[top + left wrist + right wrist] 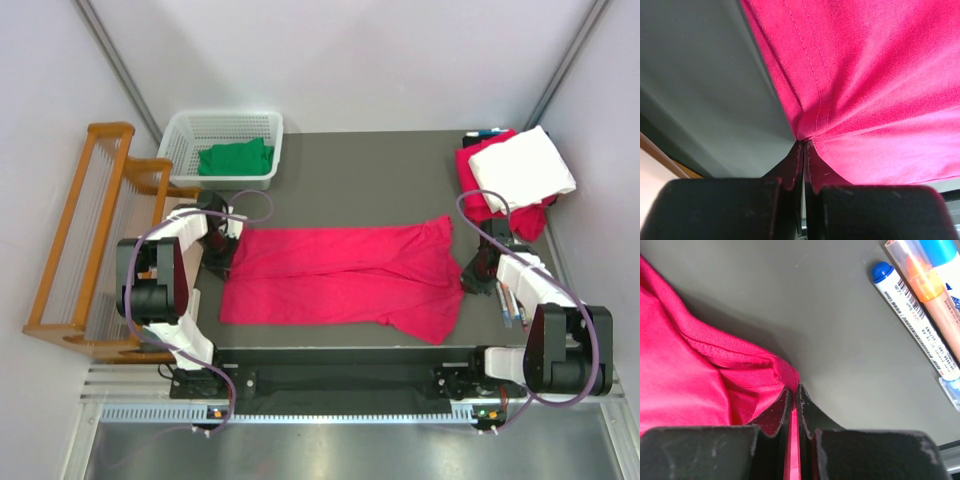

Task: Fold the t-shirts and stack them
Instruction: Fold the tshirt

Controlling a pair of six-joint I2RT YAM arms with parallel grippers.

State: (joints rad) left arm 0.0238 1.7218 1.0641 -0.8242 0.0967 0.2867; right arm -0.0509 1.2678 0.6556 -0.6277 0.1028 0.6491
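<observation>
Pink t-shirt (340,275) flat on the worktop (370,180), left edge pinched tight in the left tool (804,143), right edge in the right tool (794,388). Green t-shirt (235,158) in the basket (180,150), white t-shirt (525,168) far right.

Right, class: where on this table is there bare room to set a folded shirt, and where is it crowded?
Free: the back middle of the table, bordered by the basket, white shirt and crimson shirt. Crowded: the right edge, where pens lie.
</observation>
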